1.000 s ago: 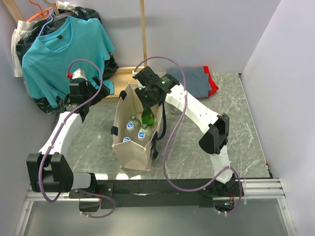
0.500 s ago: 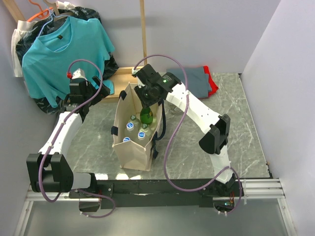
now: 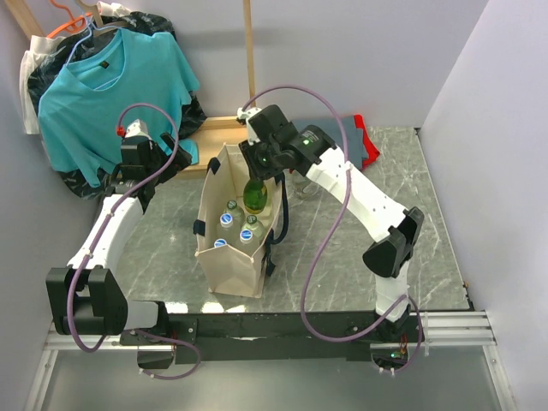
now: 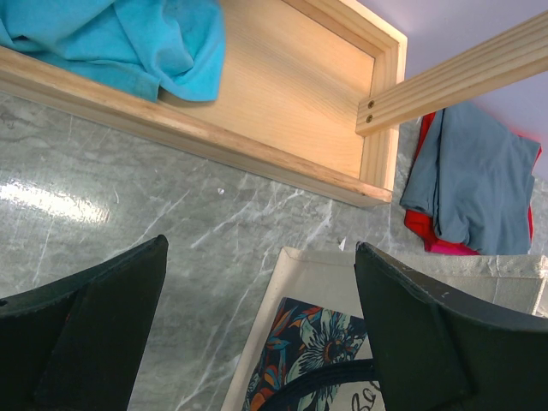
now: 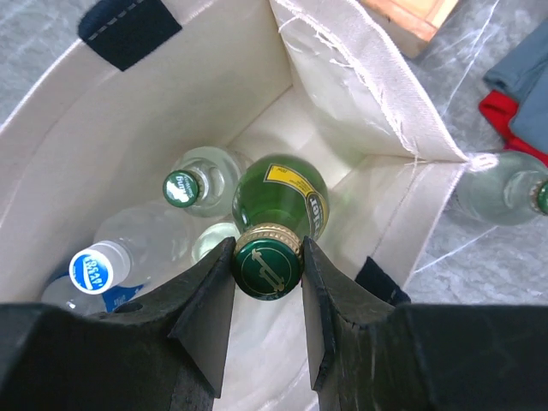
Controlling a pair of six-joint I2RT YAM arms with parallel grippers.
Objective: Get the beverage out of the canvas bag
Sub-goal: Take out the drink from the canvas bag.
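Pinching the green bottle (image 5: 278,201) at the neck, right under its green cap, with the right gripper (image 5: 267,257) and its fingers (image 5: 210,308) clamped on either side. Holding it upright inside the open mouth of the canvas bag (image 5: 128,120), close to one corner. Down below in the same bag: a clear bottle (image 5: 201,175) with a green top and a blue-capped bottle (image 5: 92,267). Outside, just past the bag's rim, a stray bottle (image 5: 501,199) on the stone.

Over to the left gripper (image 4: 261,282): hovering beyond the bag's far left corner, fingers (image 4: 94,317) spread wide, gripping nothing.

Underneath it all, a grey marbled tabletop (image 3: 437,197), glossy under the light. Along its far edge, a shallow wooden frame (image 4: 291,86) with an upright post. Beside that, a folded grey cloth (image 4: 475,171) lying over a red cloth (image 4: 424,224). Back left, a teal T-shirt (image 3: 103,86) on a light blue hanger, hem spilling into the frame. All around, plain pale lavender walls (image 3: 377,51).
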